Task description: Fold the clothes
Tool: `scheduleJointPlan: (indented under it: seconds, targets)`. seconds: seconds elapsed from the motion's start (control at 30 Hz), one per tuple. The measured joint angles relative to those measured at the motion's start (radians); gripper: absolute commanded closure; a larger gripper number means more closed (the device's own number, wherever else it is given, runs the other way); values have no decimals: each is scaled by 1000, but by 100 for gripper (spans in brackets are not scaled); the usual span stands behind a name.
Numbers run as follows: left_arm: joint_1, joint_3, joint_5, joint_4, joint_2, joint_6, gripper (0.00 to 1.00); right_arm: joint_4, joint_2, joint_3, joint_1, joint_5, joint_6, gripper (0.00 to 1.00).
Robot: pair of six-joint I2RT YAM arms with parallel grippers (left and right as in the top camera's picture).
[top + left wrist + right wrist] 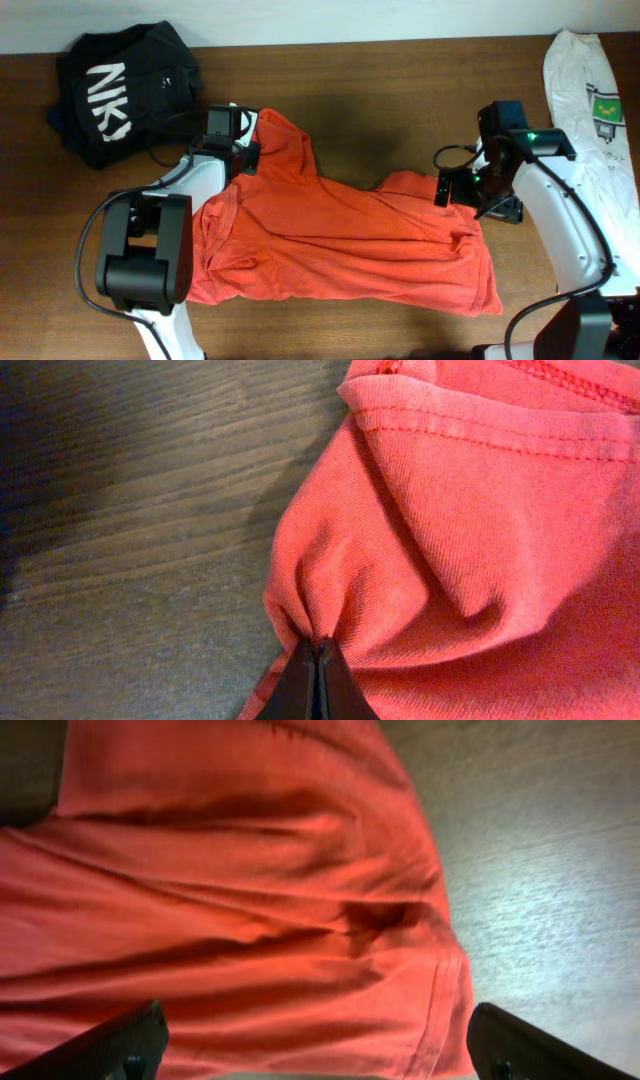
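Observation:
An orange-red T-shirt (340,240) lies spread and wrinkled across the middle of the wooden table. My left gripper (245,150) is at the shirt's upper left corner. In the left wrist view the gripper (318,655) is shut on a pinched fold of the shirt (460,530). My right gripper (470,190) hovers over the shirt's upper right corner. In the right wrist view its fingers (315,1045) are wide open with the shirt's hemmed edge (250,920) below them. No lettering shows on the shirt.
A black garment with white letters (125,90) lies at the back left. A white printed bag or cloth (590,110) lies along the right edge. Bare wood (400,110) shows behind the shirt.

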Motion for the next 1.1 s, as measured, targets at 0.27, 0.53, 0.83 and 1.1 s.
scheduleJointPlan:
  seconds: [0.27, 0.53, 0.83, 1.1]
  targets:
    - [0, 0, 0, -5, -115, 0, 100, 98, 50, 50, 0, -83, -97, 1]
    - [0, 0, 0, -16, -115, 0, 100, 176, 327, 54, 53, -100, -134, 25]
    - [0, 0, 0, -43, -115, 0, 100, 210, 398, 54, 76, -69, -170, 75]
    - [0, 0, -3, -67, -115, 0, 100, 179, 415, 79, 76, -24, -147, 96]
